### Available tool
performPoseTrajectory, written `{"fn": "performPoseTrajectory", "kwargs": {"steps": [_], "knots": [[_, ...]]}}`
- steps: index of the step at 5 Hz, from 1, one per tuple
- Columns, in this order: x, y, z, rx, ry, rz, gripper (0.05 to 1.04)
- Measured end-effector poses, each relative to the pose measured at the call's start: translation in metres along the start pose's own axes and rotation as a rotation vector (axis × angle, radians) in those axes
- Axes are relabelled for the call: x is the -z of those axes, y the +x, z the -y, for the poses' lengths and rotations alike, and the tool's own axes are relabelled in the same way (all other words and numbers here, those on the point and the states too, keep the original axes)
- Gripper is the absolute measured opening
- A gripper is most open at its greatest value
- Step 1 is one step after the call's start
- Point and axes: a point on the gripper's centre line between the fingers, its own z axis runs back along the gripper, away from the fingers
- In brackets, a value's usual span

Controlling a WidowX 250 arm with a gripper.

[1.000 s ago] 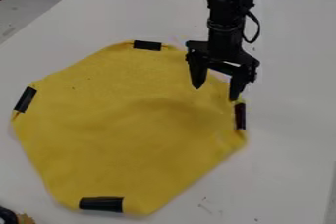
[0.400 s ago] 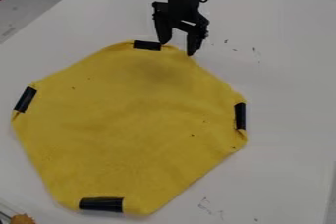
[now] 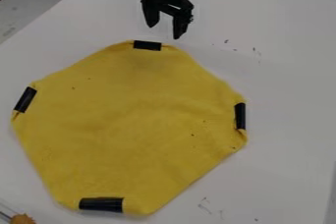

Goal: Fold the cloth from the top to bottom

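While the gripper (image 3: 164, 31) hangs with its fingers spread, the yellow cloth (image 3: 131, 125) lies unfolded on the desk (image 3: 282, 70) before it, the closest edge bearing a black strip (image 3: 147, 45), with a right strip (image 3: 240, 116) and left strip (image 3: 25, 100) farther off and a bottom strip (image 3: 101, 205) farthest.

The cloth (image 3: 131, 125) is yellow (faintly speckled with dark dots), its edge strips (image 3: 147, 45) black, the table (image 3: 289, 85) pale grey.

Passage is left over the flat yellow cloth (image 3: 131, 120) and the white tabletop (image 3: 289, 80) at right; the lower-left corner is partly obstructed by an orange-brown object (image 3: 23, 219).
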Motion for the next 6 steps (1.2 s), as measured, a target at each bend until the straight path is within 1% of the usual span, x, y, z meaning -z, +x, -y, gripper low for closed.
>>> {"fn": "performPoseTrajectory", "kwargs": {"steps": [1,2,3,4,5,6], "knots": [[0.011,-0.006,-0.008,-0.005,-0.007,-0.014,0.999],[0.024,-0.012,-0.016,-0.006,-0.036,-0.031,0.999],[0.035,-0.012,-0.022,0.007,-0.064,-0.038,1.000],[0.037,-0.009,-0.025,0.026,-0.072,-0.024,1.000],[0.037,-0.008,-0.026,0.042,-0.081,-0.038,0.948],[0.039,-0.012,-0.027,0.037,-0.086,-0.047,0.671]]}}
